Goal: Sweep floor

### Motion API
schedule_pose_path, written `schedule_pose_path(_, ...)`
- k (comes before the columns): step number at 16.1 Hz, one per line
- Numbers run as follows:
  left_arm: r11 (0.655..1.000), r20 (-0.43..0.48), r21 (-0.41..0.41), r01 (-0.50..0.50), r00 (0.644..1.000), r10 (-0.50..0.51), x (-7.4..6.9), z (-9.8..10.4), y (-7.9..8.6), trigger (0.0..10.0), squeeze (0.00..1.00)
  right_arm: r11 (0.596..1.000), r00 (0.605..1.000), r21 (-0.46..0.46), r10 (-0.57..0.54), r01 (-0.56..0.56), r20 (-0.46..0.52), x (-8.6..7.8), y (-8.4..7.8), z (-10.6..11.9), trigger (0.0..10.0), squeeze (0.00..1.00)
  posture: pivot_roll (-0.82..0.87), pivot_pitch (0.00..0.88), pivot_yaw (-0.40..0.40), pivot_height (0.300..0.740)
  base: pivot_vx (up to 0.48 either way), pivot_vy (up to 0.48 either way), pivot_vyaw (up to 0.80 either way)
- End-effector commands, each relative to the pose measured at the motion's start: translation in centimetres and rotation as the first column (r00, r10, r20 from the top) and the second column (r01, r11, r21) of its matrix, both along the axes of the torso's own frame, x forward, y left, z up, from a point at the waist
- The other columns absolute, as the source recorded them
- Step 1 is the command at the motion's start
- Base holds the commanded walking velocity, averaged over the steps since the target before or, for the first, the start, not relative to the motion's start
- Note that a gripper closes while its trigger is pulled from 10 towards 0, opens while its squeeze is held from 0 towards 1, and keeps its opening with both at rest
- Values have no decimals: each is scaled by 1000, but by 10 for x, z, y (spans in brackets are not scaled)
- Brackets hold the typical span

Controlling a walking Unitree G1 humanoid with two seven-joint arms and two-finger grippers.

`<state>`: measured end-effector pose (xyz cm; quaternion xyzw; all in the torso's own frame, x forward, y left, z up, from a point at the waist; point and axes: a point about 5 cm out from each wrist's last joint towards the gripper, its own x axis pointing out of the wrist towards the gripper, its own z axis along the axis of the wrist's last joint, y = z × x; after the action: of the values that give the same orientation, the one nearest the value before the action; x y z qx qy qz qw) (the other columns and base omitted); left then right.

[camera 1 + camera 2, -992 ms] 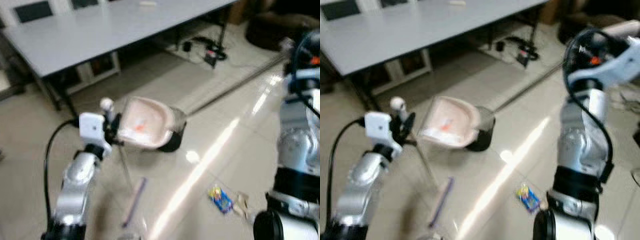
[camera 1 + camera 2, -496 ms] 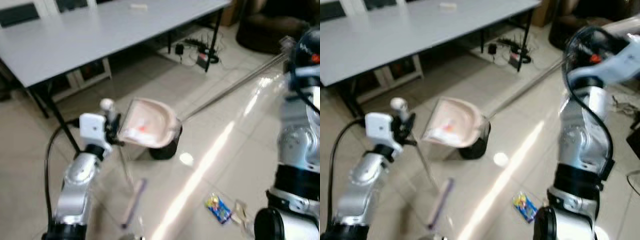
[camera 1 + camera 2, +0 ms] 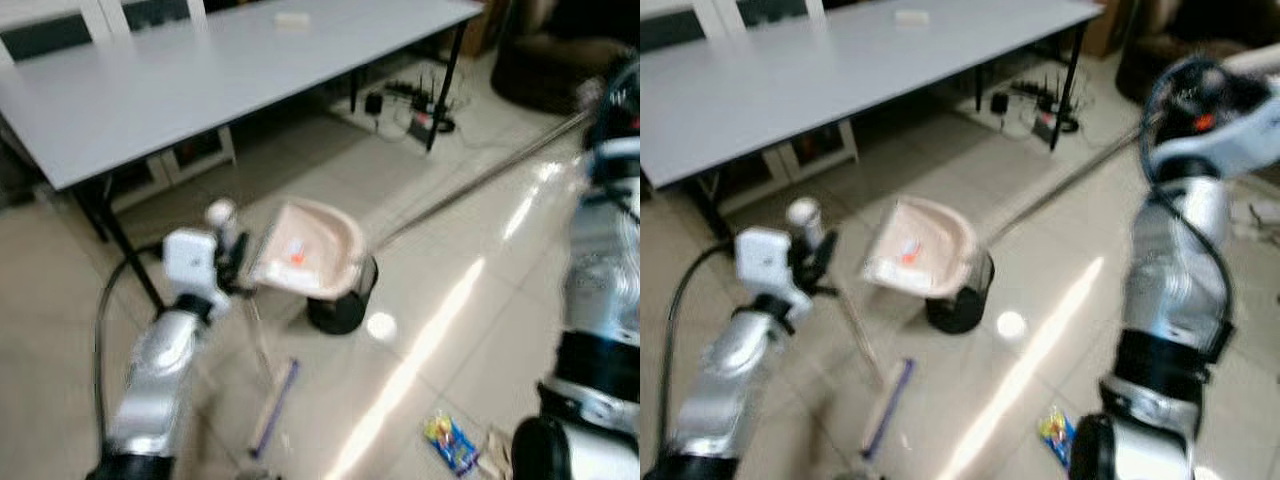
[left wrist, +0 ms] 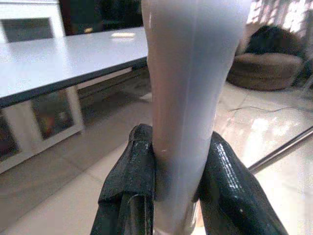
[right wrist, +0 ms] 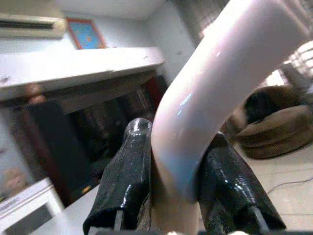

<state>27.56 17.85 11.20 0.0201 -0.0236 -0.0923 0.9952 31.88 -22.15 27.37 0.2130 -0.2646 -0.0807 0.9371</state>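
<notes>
My left gripper point(image 3: 236, 266) is shut on the pale broom handle point(image 4: 188, 73), just under its white knob point(image 3: 220, 213). The broom's purple head point(image 3: 273, 405) rests on the tiles below. A pinkish dustpan point(image 3: 310, 255) with an orange scrap in it hangs tilted over a black bin point(image 3: 340, 308). Its long metal pole point(image 3: 480, 180) runs up to my right gripper point(image 3: 1188, 95), which is shut on the white curved grip point(image 5: 215, 73).
A long grey table point(image 3: 150, 90) stands behind the bin, its black legs close by. Cables and a power strip point(image 3: 420, 105) lie under its far end. A colourful wrapper point(image 3: 450, 442) lies on the glossy tiles by my right side. A brown beanbag point(image 3: 545, 70) sits far right.
The whole picture has shifted, so the camera moved. The dustpan now sits higher over the black bin, and more of the bin shows beneath it. Both grips are unchanged.
</notes>
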Motion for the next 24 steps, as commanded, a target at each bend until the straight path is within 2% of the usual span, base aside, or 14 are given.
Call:
schedule_pose_path(1, 1000, 37, 17, 2, 999, -3, -1, 7, 1, 10000, 0, 999, 997, 9, -50, 49, 52, -5, -10, 8, 10000, 0, -8, 45, 24, 740, 416, 0, 0)
schedule_pose_path(3, 1000, 34, 23, -12, 999, 11, -3, 6, 5, 10000, 0, 998, 997, -1, -68, 68, 48, -6, -13, 7, 10000, 0, -8, 45, 24, 740, 414, 0, 0)
schedule_pose_path(4, 998, 25, 52, -41, 999, 39, -6, 3, 16, 10000, 0, 993, 993, -54, -104, 107, 48, -9, -19, 7, 10000, 0, -8, 44, 24, 740, 420, 0, 0)
schedule_pose_path(8, 996, 24, 75, -57, 998, 55, -6, 5, 27, 10000, 0, 990, 993, -83, -107, 111, 51, -14, -26, 8, 10000, 0, -10, 43, 31, 740, 414, 0, 0)
schedule_pose_path(15, 998, 30, 58, -9, 1000, 8, 0, 7, 13, 10000, 0, 988, 992, -88, -120, 124, 49, -18, -27, 5, 10000, 0, -15, 40, 43, 740, 404, 0, 0)
schedule_pose_path(16, 999, 27, 45, -5, 1000, 4, 0, 6, 12, 10000, 0, 988, 992, -87, -121, 124, 48, -18, -27, 5, 10000, 0, -15, 41, 43, 740, 0, 0, 0)
schedule_pose_path(18, 997, 5, 81, 1, 1000, -2, 1, 2, 9, 10000, 0, 986, 990, -90, -135, 139, 47, -20, -29, 4, 10000, 0, -17, 39, 49, 740, 0, 0, 0)
schedule_pose_path(24, 996, 8, 86, 24, 1000, -25, 2, 2, 6, 10000, 0, 987, 992, -103, -120, 124, 43, -18, -26, 2, 10000, 0, -16, 24, 51, 740, 0, 0, 0)
